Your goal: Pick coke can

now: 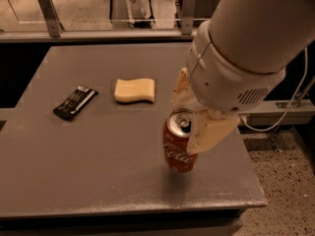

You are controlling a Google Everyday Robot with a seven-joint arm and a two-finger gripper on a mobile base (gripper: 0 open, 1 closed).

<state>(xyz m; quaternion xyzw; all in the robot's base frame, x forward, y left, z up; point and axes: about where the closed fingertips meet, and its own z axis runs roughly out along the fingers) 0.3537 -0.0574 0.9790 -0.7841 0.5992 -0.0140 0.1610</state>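
Note:
The coke can (pixel 177 149) is red with white script and a silver top. It stays upright near the front right of the grey table (pixel 98 166), raised slightly off it, with a shadow below. My gripper (pixel 193 116) comes down from the upper right and is shut on the can's upper part. One cream finger (pixel 181 90) is behind the can and the other (pixel 210 134) is on its right side. The large white arm hides the table's far right.
A yellow sponge (pixel 134 90) lies at the table's middle back. A black snack bar (pixel 75 102) lies to its left. The table's right edge is close to the can, with speckled floor (pixel 280 191) beyond. A rail and glass run behind the table.

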